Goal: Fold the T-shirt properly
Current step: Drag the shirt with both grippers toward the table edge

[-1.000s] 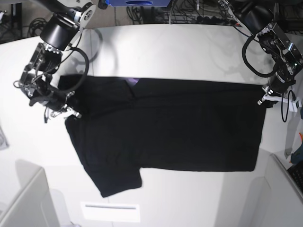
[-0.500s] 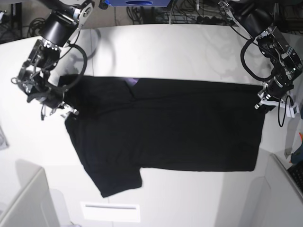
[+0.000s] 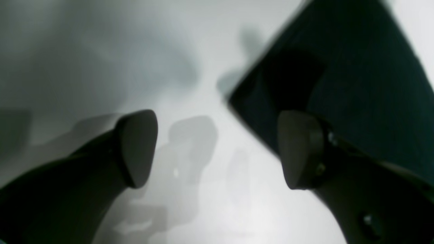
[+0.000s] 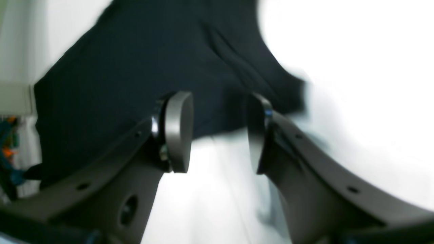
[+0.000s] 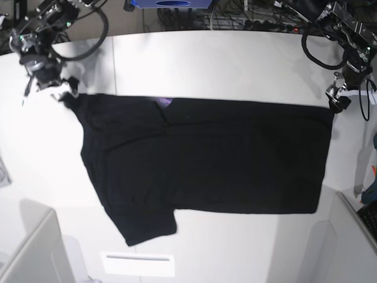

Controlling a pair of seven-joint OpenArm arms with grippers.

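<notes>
The black T-shirt (image 5: 206, 156) lies flat on the white table (image 5: 224, 65), one sleeve pointing to the front left and a purple bit (image 5: 166, 101) showing at the collar. My right gripper (image 5: 63, 91) hovers at the shirt's far left corner, lifted off the cloth. In the right wrist view that gripper (image 4: 218, 135) is open with nothing between its fingers and the T-shirt (image 4: 135, 67) beyond them. At the far right corner, my left gripper (image 5: 337, 99) is also off the cloth. It (image 3: 217, 149) stands wide open, with the T-shirt's corner (image 3: 356, 84) beside one finger.
A white label (image 5: 137, 264) lies at the table's front edge. Grey box walls stand at the front left (image 5: 29, 247) and front right (image 5: 353, 236). Cables (image 5: 235, 17) run behind the table's back edge.
Both grippers have opened and let go of the shirt's far corners. Both arms have drawn up and back. The shirt's left corner now lies stretched out flat.
</notes>
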